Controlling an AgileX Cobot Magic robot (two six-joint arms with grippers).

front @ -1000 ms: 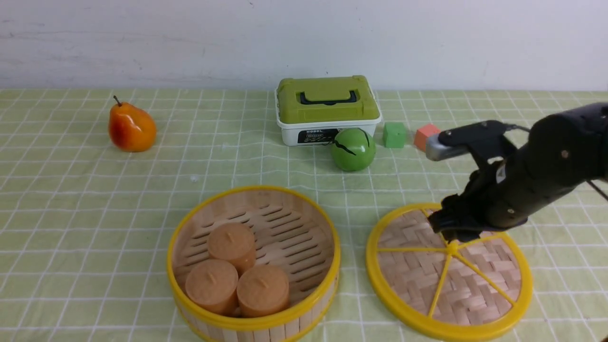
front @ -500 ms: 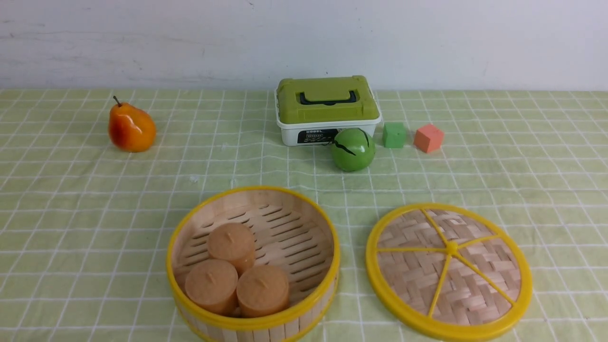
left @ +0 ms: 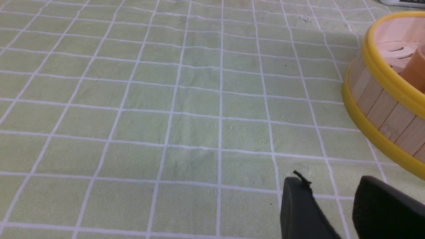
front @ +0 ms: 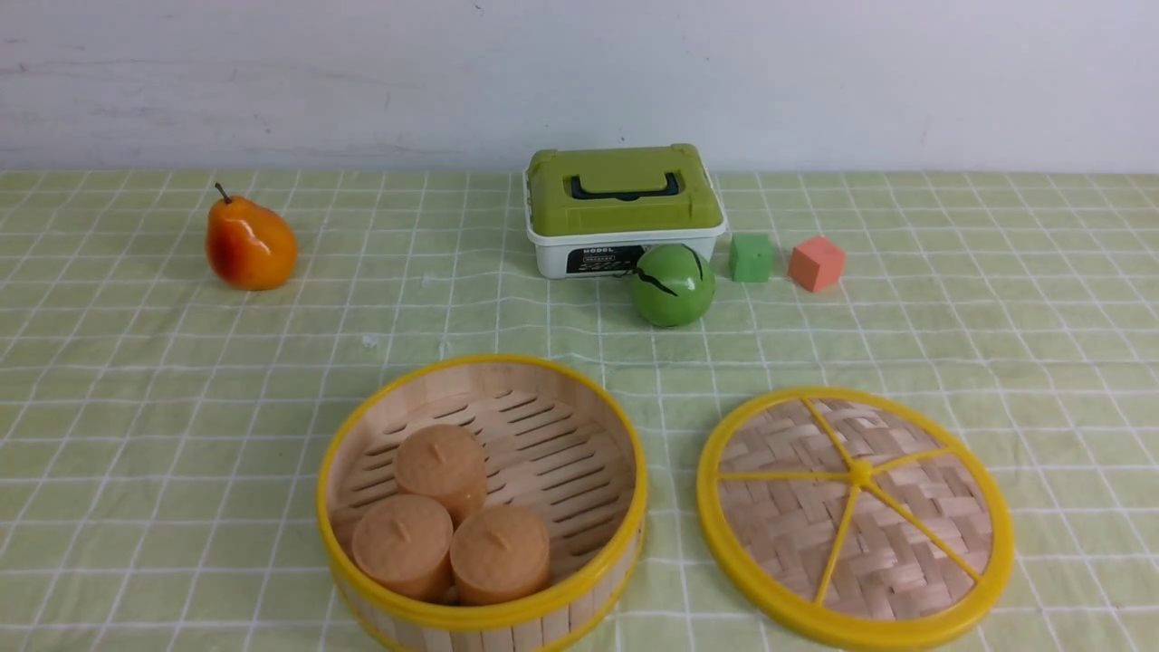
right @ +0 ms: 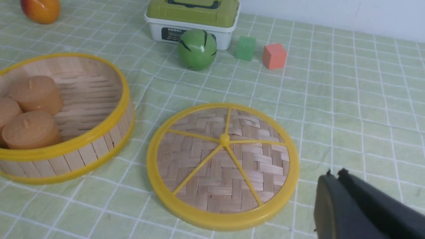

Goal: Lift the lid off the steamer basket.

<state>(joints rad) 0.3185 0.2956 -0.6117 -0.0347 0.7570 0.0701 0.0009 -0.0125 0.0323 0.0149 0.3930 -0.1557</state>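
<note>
The lid (front: 856, 516) lies flat on the cloth to the right of the steamer basket (front: 483, 503), clear of it; it also shows in the right wrist view (right: 223, 164). The basket is open and holds three tan cylinders (front: 444, 525); its wall also shows in the left wrist view (left: 382, 109). Neither arm shows in the front view. My right gripper (right: 333, 176) is shut and empty, above the cloth beside the lid's rim. My left gripper (left: 327, 186) is open and empty, low over bare cloth, apart from the basket's wall.
At the back stand a white box with an olive-green top (front: 625, 210), a green ball (front: 673, 284), a green cube (front: 752, 257) and an orange cube (front: 816, 263). A pear (front: 250, 243) sits at the back left. Green checked cloth covers the table.
One second ago my right arm hovered over the lid's centre knob. It has since pulled back out of the front view. The lid and basket have not moved.
</note>
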